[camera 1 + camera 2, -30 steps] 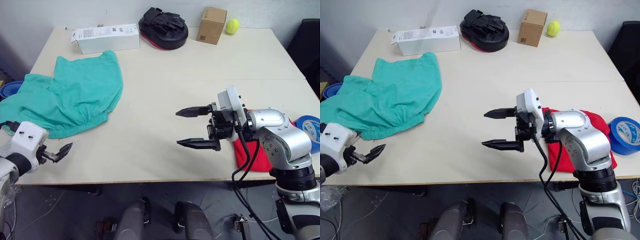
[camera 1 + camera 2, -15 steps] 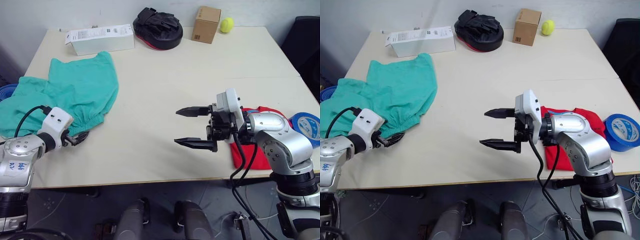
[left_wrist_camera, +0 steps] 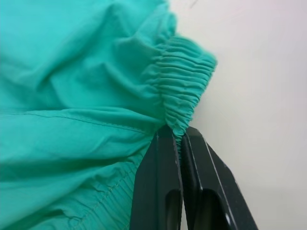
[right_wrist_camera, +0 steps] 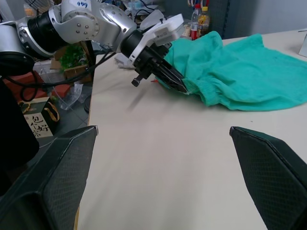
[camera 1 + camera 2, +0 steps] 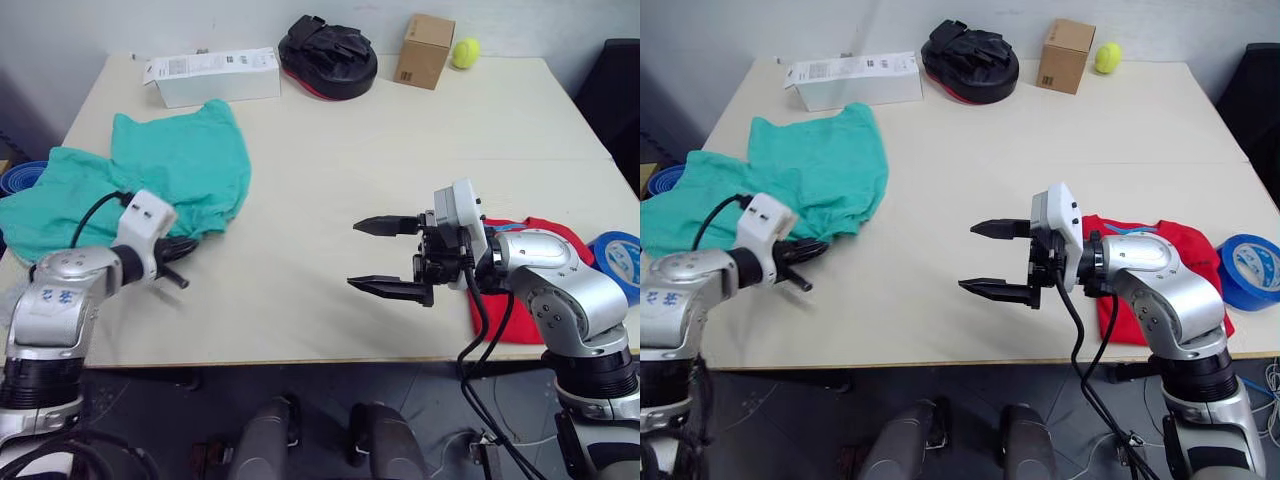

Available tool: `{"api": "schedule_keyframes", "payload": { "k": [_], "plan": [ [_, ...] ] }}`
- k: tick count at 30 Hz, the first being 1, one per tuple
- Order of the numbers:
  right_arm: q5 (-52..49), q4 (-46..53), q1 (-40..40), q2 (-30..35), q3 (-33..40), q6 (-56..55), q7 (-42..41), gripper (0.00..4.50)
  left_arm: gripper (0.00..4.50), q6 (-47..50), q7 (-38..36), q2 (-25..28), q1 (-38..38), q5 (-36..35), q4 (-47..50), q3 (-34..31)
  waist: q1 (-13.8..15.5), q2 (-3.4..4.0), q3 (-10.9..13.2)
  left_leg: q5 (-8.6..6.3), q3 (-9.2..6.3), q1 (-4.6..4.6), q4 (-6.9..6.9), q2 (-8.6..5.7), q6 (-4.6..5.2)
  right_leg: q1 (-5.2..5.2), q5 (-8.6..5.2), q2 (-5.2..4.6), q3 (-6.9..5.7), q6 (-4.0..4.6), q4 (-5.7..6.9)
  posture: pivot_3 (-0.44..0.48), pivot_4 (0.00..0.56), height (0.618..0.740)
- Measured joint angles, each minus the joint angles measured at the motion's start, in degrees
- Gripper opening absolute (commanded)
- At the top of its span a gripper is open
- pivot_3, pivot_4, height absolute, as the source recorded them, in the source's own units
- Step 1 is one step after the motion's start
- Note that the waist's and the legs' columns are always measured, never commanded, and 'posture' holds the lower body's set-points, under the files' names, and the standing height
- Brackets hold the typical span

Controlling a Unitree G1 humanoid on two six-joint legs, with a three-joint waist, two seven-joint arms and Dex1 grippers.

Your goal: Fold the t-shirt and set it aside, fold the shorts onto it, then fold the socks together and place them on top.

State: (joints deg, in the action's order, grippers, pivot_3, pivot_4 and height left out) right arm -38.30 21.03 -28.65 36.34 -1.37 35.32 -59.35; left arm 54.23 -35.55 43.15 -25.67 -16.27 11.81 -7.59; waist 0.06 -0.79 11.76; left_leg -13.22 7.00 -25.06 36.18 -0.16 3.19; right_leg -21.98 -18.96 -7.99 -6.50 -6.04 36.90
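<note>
The left wrist view shows the left pincer [image 3: 180, 139] clenched on the shorts' [image 5: 150, 180] gathered waistband. The right pincer [image 5: 385, 257] hangs released above the beige desk [image 5: 330, 160], with the t-shirt [image 5: 520, 300] right.

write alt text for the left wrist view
The left gripper, fingers closed, pinches the gathered elastic waistband edge of the teal-green shorts. The shorts lie rumpled on a pale table.

The left pincer [image 3: 180, 143] has moved from over the counter's front-left part up to the teal-green soft fabric shorts [image 5: 150, 180] and has closed on their gathered elastic waistband, bunching that corner.
</note>
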Motion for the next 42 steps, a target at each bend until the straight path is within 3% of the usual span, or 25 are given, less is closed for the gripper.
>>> {"api": "schedule_keyframes", "payload": {
  "k": [8,14,23,30,34,39,42],
  "plan": [
    [-0.22,0.79,0.85,0.23,0.37,0.04,1.12,4.5,0.04,4.62,0.9,-3.82,-14.85,0.72,-0.01,10.67,0.08,-0.01,0.0,0.19,0.0,0.0,0.0,0.02,0.26,0.1,0.0,0.22,0.03,0.0,0.01,0.0,0.15,0.74],
    [-0.61,1.33,1.7,0.94,0.93,0.13,1.72,4.5,0.04,0.99,0.75,-10.61,-21.61,3.03,-8.1,18.59,0.14,-0.03,0.01,0.21,0.0,-0.02,0.08,0.06,0.29,0.17,0.0,0.28,0.03,0.0,-0.03,0.0,0.15,0.74],
    [-1.73,3.61,3.33,3.64,1.76,0.97,1.24,4.5,0.04,-6.86,-3.91,-17.05,-24.07,7.17,-14.7,28.76,0.66,-0.04,0.02,0.22,-0.03,-0.01,0.2,0.07,0.33,0.3,0.0,0.27,0.0,0.0,-0.14,0.0,0.15,0.74],
    [-1.68,3.67,4.28,3.72,1.76,0.95,1.7,4.5,0.04,-10.74,-5.51,-22.5,-25.23,8.27,-17.83,29.82,1.24,-0.04,0.02,0.22,-0.04,-0.02,0.28,0.07,0.39,0.37,0.0,0.21,-0.01,0.0,-0.44,0.0,0.15,0.74],
    [-1.28,3.87,4.45,3.93,1.73,0.86,1.65,4.5,0.96,-10.22,-6.0,-22.52,-25.13,6.79,-17.62,26.65,1.25,-0.05,0.02,0.23,-0.06,-0.03,0.3,0.07,0.4,0.37,0.0,0.21,-0.03,0.0,-0.44,0.0,0.15,0.74],
    [-0.61,4.08,4.58,4.44,1.66,0.65,1.43,4.5,2.56,-9.6,-7.87,-18.3,-24.35,4.23,-14.0,20.36,1.0,-0.04,0.02,0.22,-0.08,0.0,0.3,0.11,0.38,0.37,0.0,0.22,-0.06,0.0,-0.37,0.0,0.15,0.74],
    [1.81,4.1,4.66,4.43,0.25,-0.65,1.41,4.5,3.47,-9.76,-11.46,-12.1,-21.72,2.0,-10.71,16.95,0.59,-0.04,0.02,0.22,-0.08,0.01,0.29,0.12,0.37,0.36,0.0,0.24,-0.06,0.0,-0.37,0.0,0.15,0.74]
  ]
}}
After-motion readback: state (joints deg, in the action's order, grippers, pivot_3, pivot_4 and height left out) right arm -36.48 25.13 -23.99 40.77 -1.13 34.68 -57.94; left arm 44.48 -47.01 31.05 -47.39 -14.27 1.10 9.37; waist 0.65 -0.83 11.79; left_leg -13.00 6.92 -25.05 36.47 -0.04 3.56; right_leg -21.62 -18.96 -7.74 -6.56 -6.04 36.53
